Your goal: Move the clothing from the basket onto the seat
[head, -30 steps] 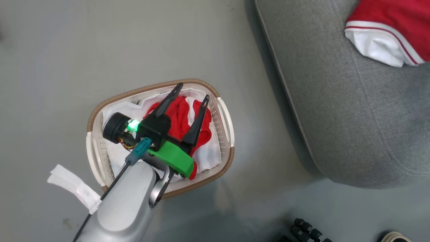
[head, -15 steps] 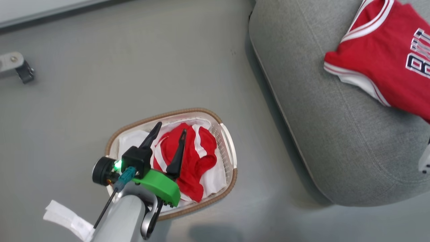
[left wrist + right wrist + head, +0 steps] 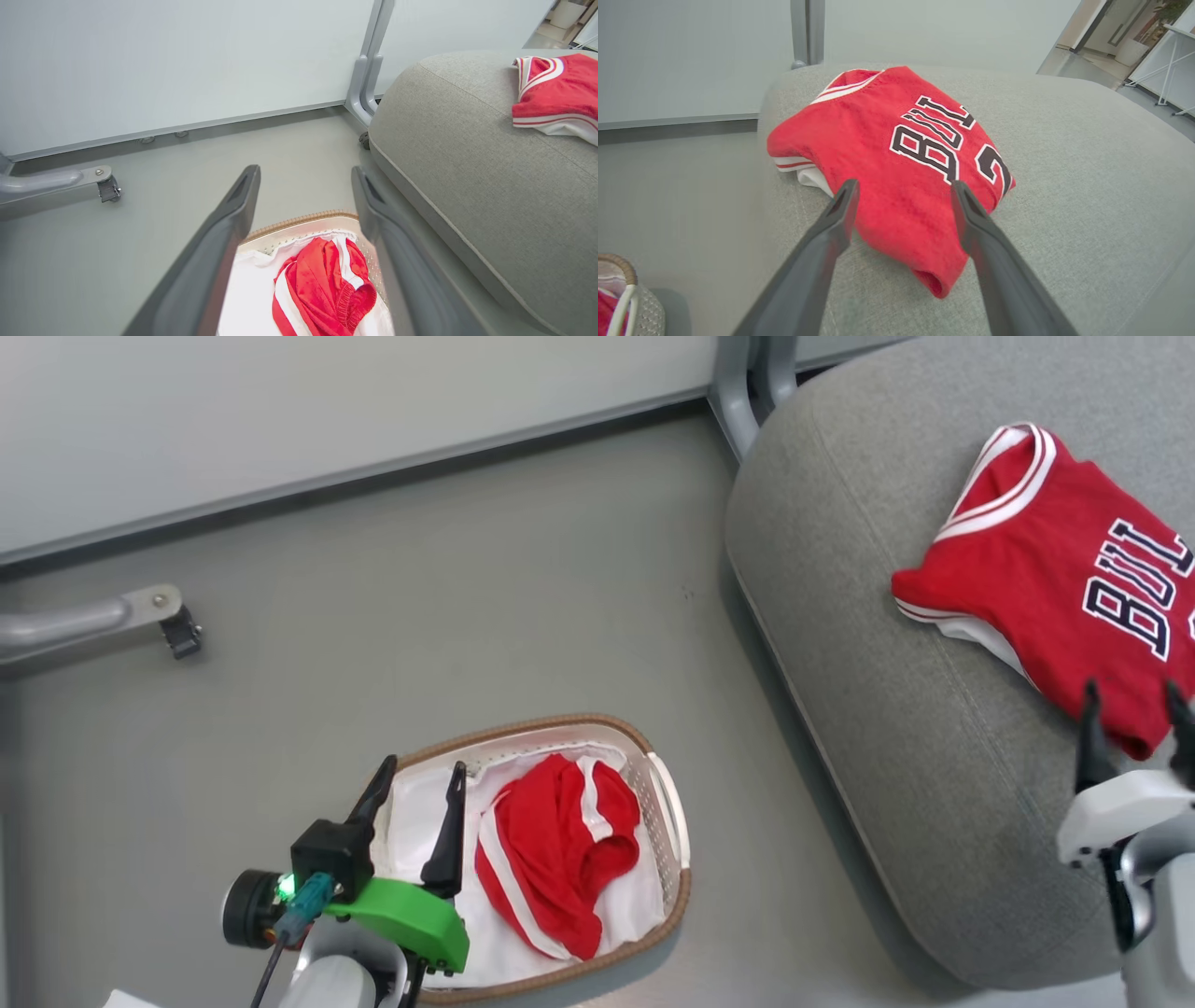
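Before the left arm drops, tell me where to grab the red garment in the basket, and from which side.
Take the red garment at its raised, bunched middle, coming straight down from above. It lies crumpled on the liner, and the walls of the basket would likely block a sideways approach.

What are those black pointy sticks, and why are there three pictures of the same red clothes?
Those sticks are a robot's fingers. It has two arms, each ending in a two-finger gripper. One picture comes from a camera on its head, looking down; the other two come from cameras on its wrists, looking along the fingers. The left gripper hangs open over the basket, where one red garment lies on a white liner. The right gripper is open, pointing at a red jersey lying on the big grey seat. Neither holds anything.
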Available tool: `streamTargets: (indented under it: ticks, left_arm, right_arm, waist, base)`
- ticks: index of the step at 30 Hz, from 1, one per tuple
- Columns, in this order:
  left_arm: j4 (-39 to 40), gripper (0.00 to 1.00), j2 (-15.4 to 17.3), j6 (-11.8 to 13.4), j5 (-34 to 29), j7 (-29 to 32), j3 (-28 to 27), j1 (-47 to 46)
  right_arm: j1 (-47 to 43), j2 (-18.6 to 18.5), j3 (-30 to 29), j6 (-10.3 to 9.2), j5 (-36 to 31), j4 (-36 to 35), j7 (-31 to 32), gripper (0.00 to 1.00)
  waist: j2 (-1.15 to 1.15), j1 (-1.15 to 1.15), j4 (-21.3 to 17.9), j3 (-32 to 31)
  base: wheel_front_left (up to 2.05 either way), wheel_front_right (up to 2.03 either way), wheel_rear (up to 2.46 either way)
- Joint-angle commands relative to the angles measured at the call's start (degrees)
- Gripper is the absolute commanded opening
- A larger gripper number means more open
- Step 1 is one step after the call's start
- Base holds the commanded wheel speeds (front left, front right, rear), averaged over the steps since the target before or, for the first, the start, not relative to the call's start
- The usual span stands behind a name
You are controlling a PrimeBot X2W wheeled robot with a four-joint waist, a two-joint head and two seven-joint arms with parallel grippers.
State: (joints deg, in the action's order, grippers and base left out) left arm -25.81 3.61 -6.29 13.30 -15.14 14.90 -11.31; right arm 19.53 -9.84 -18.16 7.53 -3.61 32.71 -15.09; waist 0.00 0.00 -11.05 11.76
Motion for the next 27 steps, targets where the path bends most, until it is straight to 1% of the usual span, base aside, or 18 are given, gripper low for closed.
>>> streamTargets:
  ticks: [1, 10, 17, 23, 27]
  left_arm:
    - [0.52, 1.00, -0.06, 0.42, -0.61, 0.00, -0.92, 1.30]
    - [3.31, 1.00, -0.45, 2.13, -2.94, 0.00, -7.94, 5.79]
    - [5.45, 1.00, -0.60, 3.21, -5.58, 0.00, -11.60, 9.19]
    - [6.11, 1.00, -0.63, 3.60, -5.54, -0.01, -13.44, 11.73]
    - [5.61, 1.00, -0.65, 4.40, -4.47, 0.00, -14.83, 12.89]
  right_arm:
    - [-1.28, 0.20, 0.96, -0.08, 0.89, -0.64, -0.10, 1.00]
    - [-3.77, 3.28, 9.58, -0.08, 4.78, -3.91, -0.10, 1.00]
    - [-6.34, 5.08, 13.40, -0.08, 6.80, -5.94, -0.10, 1.00]
    - [-7.83, 5.99, 15.78, -0.08, 7.41, -5.91, -0.10, 1.00]
    - [-8.75, 6.44, 17.26, -0.08, 7.83, -6.06, -0.10, 1.00]
  waist:
    - [0.00, 0.00, 2.05, -2.45]
    - [0.00, 0.00, 5.64, -7.13]
    - [0.00, 0.00, 9.01, -10.06]
    - [0.00, 0.00, 10.77, -11.65]
    - [0.00, 0.00, 11.57, -12.11]
  base:
    - [0.00, 0.00, 0.00]
    - [0.00, 0.00, 0.00]
    - [0.00, 0.00, 0.00]
    - [0.00, 0.00, 0.00]
    - [0.00, 0.00, 0.00]
